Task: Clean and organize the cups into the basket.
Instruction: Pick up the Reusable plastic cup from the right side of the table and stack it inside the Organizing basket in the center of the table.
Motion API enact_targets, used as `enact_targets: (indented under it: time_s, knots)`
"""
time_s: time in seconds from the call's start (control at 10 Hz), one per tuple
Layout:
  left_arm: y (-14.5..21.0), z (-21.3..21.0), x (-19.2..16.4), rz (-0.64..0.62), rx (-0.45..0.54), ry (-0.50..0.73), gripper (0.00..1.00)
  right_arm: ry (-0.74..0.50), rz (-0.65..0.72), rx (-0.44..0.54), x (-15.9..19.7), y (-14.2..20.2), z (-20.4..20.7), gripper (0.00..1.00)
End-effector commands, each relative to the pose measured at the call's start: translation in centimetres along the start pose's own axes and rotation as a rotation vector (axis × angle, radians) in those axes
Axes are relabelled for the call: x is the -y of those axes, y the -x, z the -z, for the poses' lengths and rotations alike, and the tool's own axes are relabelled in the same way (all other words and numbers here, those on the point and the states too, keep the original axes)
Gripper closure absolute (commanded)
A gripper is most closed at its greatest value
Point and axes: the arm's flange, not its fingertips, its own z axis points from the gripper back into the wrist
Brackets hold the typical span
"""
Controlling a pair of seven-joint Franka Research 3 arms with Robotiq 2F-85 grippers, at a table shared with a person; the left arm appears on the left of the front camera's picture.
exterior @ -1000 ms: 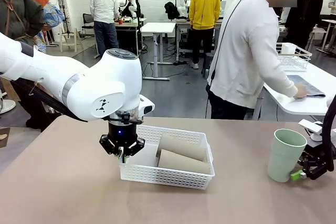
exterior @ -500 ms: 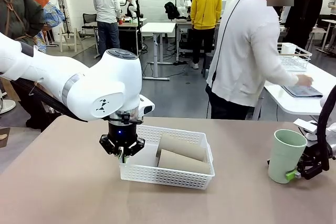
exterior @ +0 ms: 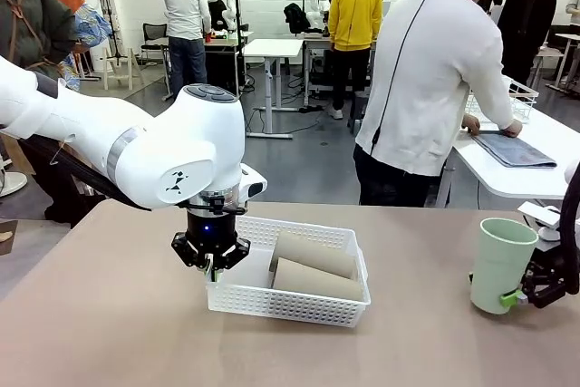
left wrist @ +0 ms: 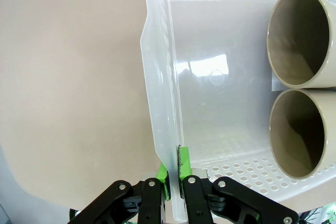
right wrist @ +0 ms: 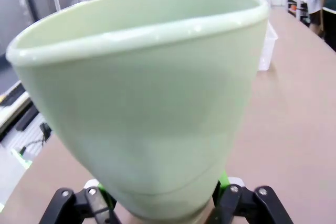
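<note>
Setting: workshop room with a tan tabletop in the foreground. Beyond its far edge, a person in a white top bends over a separate white table.

Item 1: basket, white with perforated sides, at the middle of the tabletop. In the left wrist view its side wall runs up from the bottom of the picture.

Item 2: upper tan cup and lower tan cup, both lying on their sides inside the basket. They are side by side and touching, with their open mouths toward the basket's left end.

Item 3: mint cup, held upright by the right end effector, mouth up. It is well apart from the basket, near the right edge.

Item 4: left end effector, pointing down at the basket's left end. It is clenched on the side wall, with one green pad on each face.

Item 5: right end effector, low at the mint cup's base. Its fingers straddle the cup, with green pads close on both sides. They press it.
</note>
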Motion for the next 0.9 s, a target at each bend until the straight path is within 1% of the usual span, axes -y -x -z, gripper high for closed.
enact_targets:
  time_s: [0.0,0.1,0.2,0.4,0.5,0.6,0.7,0.8]
  knots:
    - [0.1,-0.2,0.2,-0.012,0.009,-0.005,1.0,0.128,0.084,0.072,-4.2,-5.8,-0.4,0.72]
    - [0.1,-0.2,0.2,-0.012,0.009,-0.005,1.0,0.188,0.108,0.062,-6.0,-9.2,-0.7,0.72]
    - [0.1,-0.2,0.2,-0.012,0.009,-0.005,1.0,0.235,0.137,0.049,-6.9,-11.7,-0.8,0.72]
    - [0.1,-0.2,0.2,-0.012,0.009,-0.005,1.0,0.289,0.188,0.042,-7.7,-15.3,-0.9,0.72]
    - [0.1,-0.2,0.2,-0.012,0.009,-0.005,1.0,0.311,0.199,0.02,-8.1,-16.9,-0.7,0.72]
    - [0.1,-0.2,0.2,-0.012,0.009,-0.005,1.0,0.313,0.196,0.016,-8.1,-16.7,-0.8,0.72]
    - [0.1,-0.2,0.2,-0.012,0.009,-0.005,1.0,0.263,0.148,0.04,-8.3,-14.4,-1.8,0.72]
    - [0.1,-0.2,0.2,-0.012,0.009,-0.005,1.0,0.263,0.148,0.04,-8.3,-14.4,-1.8,0.72]
